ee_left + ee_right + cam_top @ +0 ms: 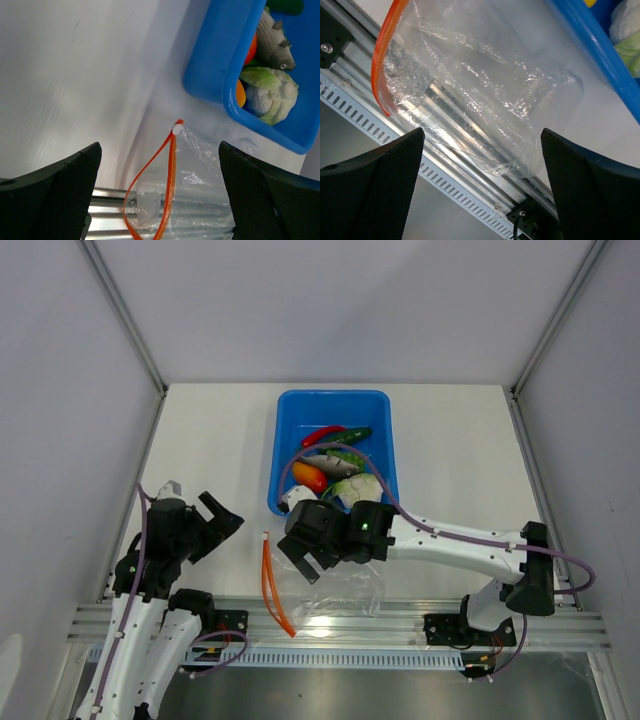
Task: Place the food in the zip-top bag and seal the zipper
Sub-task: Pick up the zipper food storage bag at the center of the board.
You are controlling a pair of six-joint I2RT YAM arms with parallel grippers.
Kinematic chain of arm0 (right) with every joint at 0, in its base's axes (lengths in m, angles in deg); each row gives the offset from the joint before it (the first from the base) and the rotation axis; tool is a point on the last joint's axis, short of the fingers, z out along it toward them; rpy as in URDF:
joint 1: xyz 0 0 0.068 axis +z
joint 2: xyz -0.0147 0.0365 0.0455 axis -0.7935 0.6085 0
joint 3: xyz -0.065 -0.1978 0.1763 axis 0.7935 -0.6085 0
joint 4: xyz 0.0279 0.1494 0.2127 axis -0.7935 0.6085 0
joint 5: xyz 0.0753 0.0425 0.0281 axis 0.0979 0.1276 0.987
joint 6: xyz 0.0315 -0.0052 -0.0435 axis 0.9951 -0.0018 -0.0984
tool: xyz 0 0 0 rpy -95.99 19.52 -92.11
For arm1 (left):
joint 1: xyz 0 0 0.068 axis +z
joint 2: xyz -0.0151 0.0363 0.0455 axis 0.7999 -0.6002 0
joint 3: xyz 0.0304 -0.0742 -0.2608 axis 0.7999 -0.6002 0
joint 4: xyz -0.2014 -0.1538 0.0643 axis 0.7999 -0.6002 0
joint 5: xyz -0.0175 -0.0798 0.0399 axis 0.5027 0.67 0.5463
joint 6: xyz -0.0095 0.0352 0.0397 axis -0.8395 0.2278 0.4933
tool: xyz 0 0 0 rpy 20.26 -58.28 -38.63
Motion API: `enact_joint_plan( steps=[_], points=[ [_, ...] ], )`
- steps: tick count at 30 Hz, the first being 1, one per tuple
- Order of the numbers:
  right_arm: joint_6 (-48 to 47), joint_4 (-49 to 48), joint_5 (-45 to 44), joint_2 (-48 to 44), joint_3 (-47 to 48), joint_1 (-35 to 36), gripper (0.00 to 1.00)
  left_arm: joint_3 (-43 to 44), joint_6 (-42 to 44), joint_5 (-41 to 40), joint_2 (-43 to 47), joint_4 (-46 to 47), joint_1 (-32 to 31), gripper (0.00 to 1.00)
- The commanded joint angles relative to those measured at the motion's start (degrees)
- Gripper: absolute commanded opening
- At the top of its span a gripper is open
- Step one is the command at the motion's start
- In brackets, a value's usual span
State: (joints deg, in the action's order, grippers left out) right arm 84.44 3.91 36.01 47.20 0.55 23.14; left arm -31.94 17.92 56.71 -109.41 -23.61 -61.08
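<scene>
nothing bagged yet: the toy food (pixel 330 465) all sits in the blue bin (pixel 285 425); the zip-top bag (pixel 340 592) lies empty on the counter (pixel 450 460) beside it, zipper (pixel 270 585) unsealed. my left hand (pixel 222 520) and right hand (pixel 302 558) are wide open, empty.

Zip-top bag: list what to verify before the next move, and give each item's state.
1. Zip-top bag mouth open: ok, the zipper forms a loop.
2. Bag empty: ok, nothing shows inside.
3. Food together in the blue bin: ok.
4. Left jaws open and empty: ok.
5. Right jaws open and empty, above the bag: ok.
6. Bag wholly on the table: not ok, its near edge lies over the metal rail.
</scene>
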Motion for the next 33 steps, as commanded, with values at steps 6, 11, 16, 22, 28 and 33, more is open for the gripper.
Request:
enact_joint_plan(
  steps=[6,11,16,22,28,33],
  points=[
    [1.09,-5.84,-3.26,6.95,5.47,6.86,0.96,8.36,-10.62,-14.72,0.50,-17.53,0.41,0.99],
    [4.33,-4.18,-6.16,14.07,11.18,8.71,0.96,10.21,-16.17,-22.46,0.85,-23.09,0.41,0.97],
    [8.47,-0.04,-12.30,20.67,18.12,9.77,0.97,12.58,-25.48,-24.31,-0.64,-29.76,0.41,1.00],
    [14.35,1.53,-15.20,26.55,19.71,9.86,0.97,12.41,-29.10,-23.79,-0.73,-32.50,0.41,0.99],
    [18.67,5.32,-16.97,31.48,21.30,9.77,0.96,13.73,-31.21,-24.67,2.33,-34.78,0.41,0.99],
    [19.81,4.62,-16.36,33.59,21.12,9.60,0.92,13.64,-31.39,-24.15,3.49,-35.05,0.41,0.99]
  ],
)
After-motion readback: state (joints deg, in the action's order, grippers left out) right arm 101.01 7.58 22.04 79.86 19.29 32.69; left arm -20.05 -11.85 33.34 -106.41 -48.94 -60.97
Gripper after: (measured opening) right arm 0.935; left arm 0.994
